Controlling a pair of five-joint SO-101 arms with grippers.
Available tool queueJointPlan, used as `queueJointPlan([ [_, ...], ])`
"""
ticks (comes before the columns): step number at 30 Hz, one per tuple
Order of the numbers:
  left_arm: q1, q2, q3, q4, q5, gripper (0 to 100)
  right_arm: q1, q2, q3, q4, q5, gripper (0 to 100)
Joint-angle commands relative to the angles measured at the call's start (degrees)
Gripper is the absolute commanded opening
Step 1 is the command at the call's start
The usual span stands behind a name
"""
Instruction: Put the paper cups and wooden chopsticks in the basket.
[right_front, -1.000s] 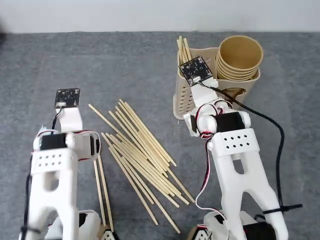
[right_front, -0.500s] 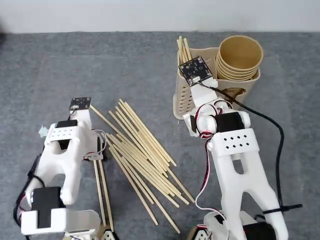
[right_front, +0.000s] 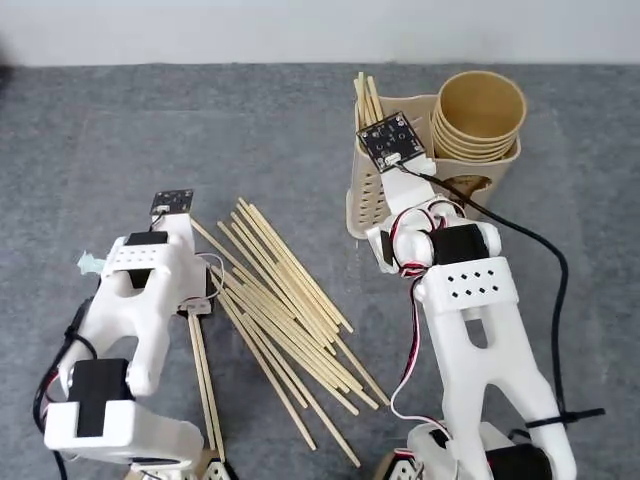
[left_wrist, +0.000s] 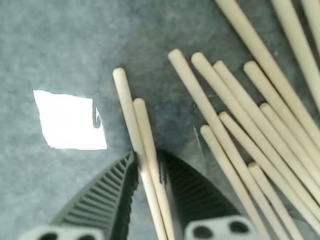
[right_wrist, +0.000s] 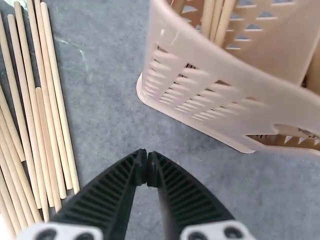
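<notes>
Two chopsticks (left_wrist: 131, 120) are pinched in the left gripper (left_wrist: 148, 164) — long axis straight out from the jaws. The right gripper (right_wrist: 147, 169), pressed together on nothing, is held nearer the basket (right_wrist: 240, 90).

Grey tabletop (right_front: 200, 130), one paper scrap (left_wrist: 70, 121)
The white scrap lies flat on the fuzzy grey surface, a pale wall (right_front: 200, 30) behind

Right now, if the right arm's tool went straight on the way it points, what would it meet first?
Most likely the bare grey mat just ahead of the shut right tool, short of the basket. Depth is unclear, so the basket wall might come first.
</notes>
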Motion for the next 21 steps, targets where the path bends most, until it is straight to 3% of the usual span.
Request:
queueJointPlan([
  [1, 1.8, 1.1, -0.6, 2.1, 0.2, 1, 0.7, -2.2, -0.3, -0.7, -0.5, 1.7],
  [10, 2.4, -6.3, -13.8, 17.1, 0.2, 1, 0.7, -2.2, -0.3, -0.6, -0.5, 1.7],
  [21, 2.5, -21.0, -23.1, 24.4, -0.1, 1, 0.7, -6.5, -0.3, 1.8, -0.4, 1.7],
])
